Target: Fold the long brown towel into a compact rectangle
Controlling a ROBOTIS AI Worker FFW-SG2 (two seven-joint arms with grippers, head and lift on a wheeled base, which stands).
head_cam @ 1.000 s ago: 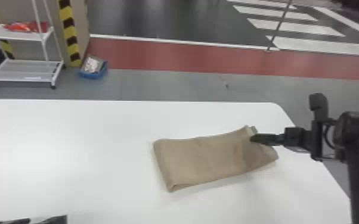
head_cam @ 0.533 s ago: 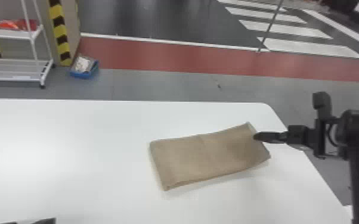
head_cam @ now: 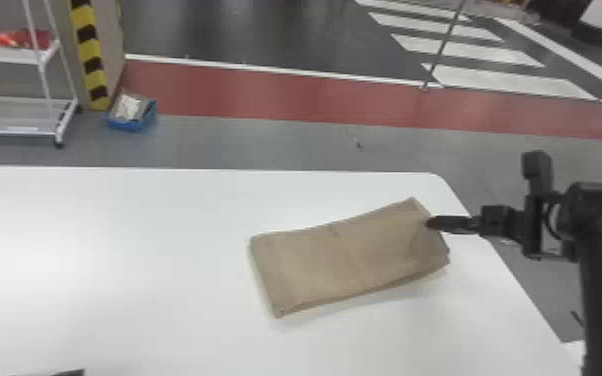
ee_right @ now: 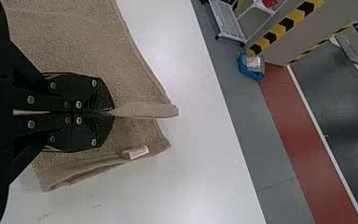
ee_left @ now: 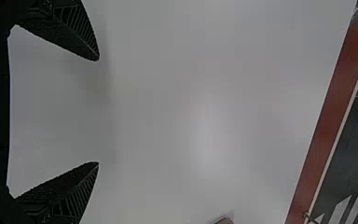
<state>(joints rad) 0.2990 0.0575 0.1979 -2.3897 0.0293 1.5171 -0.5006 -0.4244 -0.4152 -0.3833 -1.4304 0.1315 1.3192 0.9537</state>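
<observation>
The brown towel [head_cam: 345, 260] lies folded as a wide band on the right part of the white table, its right end slightly raised. At that right end is my right gripper [head_cam: 431, 223]. In the right wrist view, the right gripper [ee_right: 112, 112] is shut on the towel [ee_right: 135, 60], with a pinched ridge of cloth standing out past its fingertips and a small white label beside it. My left gripper [head_cam: 70, 373] is at the head view's bottom left edge, away from the towel. Seen from its wrist, the left gripper [ee_left: 99, 112] is open above bare tabletop.
The white table [head_cam: 115, 270] extends far to the left of the towel. Its right edge passes beneath my right arm. Beyond the far edge, on the floor, are a white shelf cart [head_cam: 20, 107] and a blue bin [head_cam: 132, 117].
The head view has shifted, so table and background sit farther left. The right gripper stays at the towel's right end, where the cloth's shape has changed slightly.
</observation>
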